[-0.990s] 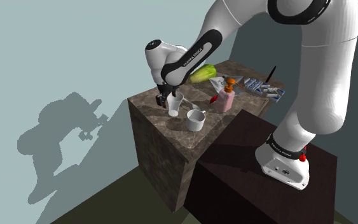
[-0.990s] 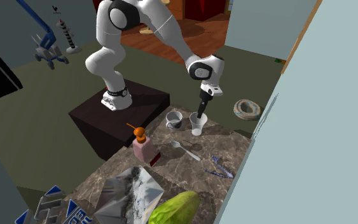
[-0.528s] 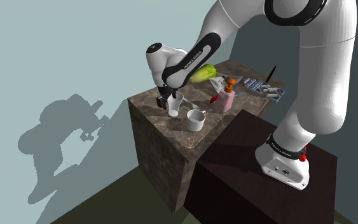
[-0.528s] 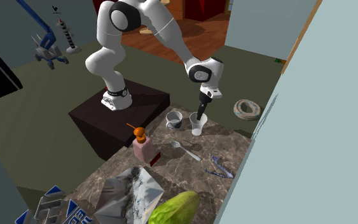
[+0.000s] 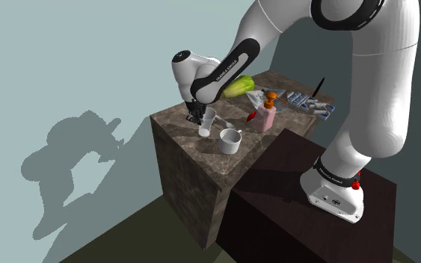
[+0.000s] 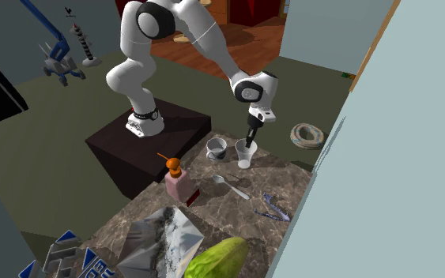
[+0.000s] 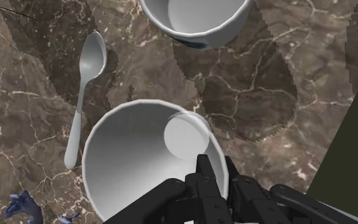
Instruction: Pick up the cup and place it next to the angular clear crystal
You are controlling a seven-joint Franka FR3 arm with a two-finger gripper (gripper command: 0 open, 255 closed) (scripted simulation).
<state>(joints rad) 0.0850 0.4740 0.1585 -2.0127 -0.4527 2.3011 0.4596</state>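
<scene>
We see the pincer (image 7: 217, 168) clamped on the wall of the white cup (image 7: 126, 165), one finger inside the rim, one outside; a mug (image 7: 193, 19) stands just beyond the fingertips; a spoon (image 7: 82, 95) lies beside the cup on the marble counter (image 7: 266, 95).

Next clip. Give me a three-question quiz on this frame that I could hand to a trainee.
1. True or false: the spoon lies on the countertop beside the cup.
2. The jaws of the gripper are shut on: A the cup's rim, B the spoon, C nothing.
3. What colour is the bottle standing near the crystal?
Key: 1 true; 2 A; 3 pink.
</scene>
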